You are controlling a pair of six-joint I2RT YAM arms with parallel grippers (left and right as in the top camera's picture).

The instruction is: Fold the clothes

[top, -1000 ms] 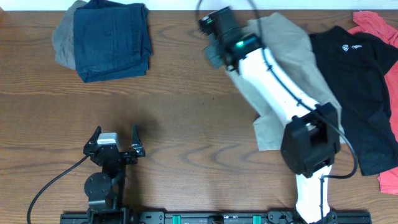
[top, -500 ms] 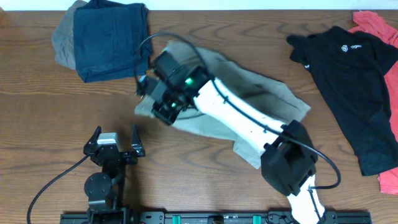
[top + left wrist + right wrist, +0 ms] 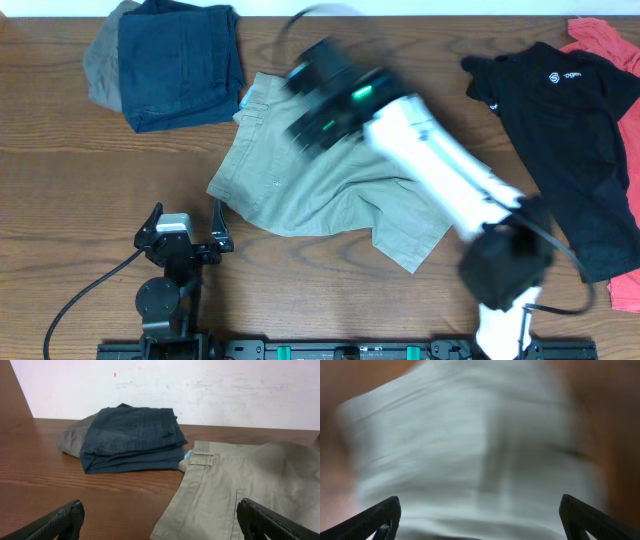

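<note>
Khaki shorts (image 3: 320, 190) lie spread on the worktop (image 3: 60, 180), just right of the navy pile (image 3: 180, 65). The blurred right gripper (image 3: 312, 112) hovers right of that pile. The left gripper (image 3: 187, 212) rests below the pile, spread wide. Left wrist: the waistband lies just beside the pile. Right wrist: blurred pale cloth fills the view, and the fingers (image 3: 375, 517) stand wide apart, holding nothing.

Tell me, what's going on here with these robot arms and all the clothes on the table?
The robot is meant to fold a pair of khaki shorts, which lie spread out and unfolded in the middle of the wooden table. The right gripper, blurred by motion, is over the shorts with its jaws open, holding nothing. The left gripper sits open near the front edge, just off the shorts. A folded navy garment, a black T-shirt and a red garment lie off to the sides.
</note>
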